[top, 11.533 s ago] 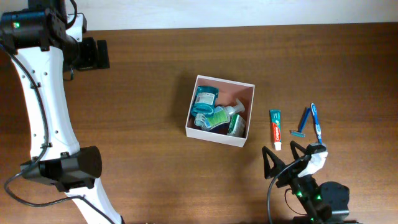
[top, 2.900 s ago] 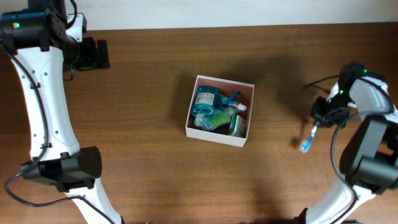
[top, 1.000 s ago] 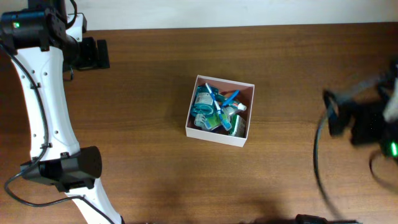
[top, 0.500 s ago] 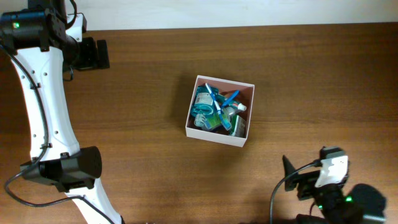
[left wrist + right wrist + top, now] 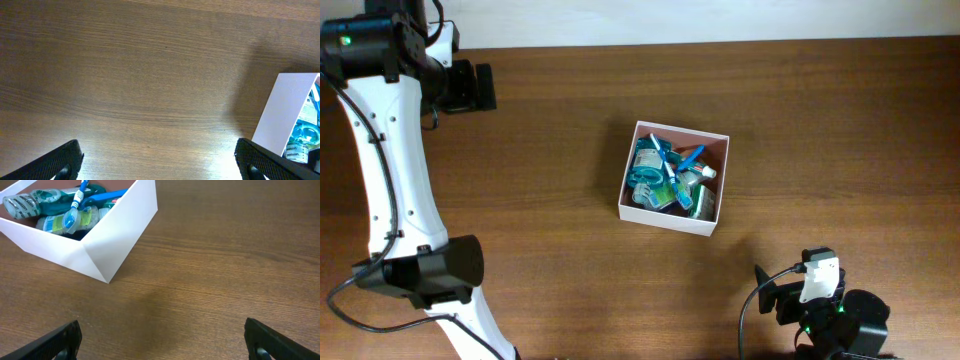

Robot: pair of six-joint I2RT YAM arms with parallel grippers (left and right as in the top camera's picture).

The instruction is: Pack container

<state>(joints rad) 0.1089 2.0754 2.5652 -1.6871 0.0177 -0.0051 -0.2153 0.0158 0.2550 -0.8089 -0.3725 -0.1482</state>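
Left arm [image 5: 384, 150]: white links, black joints, black cables, 1 green light.
Right arm [image 5: 840, 315]: black, white cap, green light, looping cable.
Left gripper [image 5: 160, 161]: 2 black fingers.
Right gripper [image 5: 167, 342]: 2 black fingers.

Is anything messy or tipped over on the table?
Nothing is spilled or broken. The container sits a little crooked on the table. The toiletries inside it are piled in a jumble, with a blue toothbrush lying slantwise on top.
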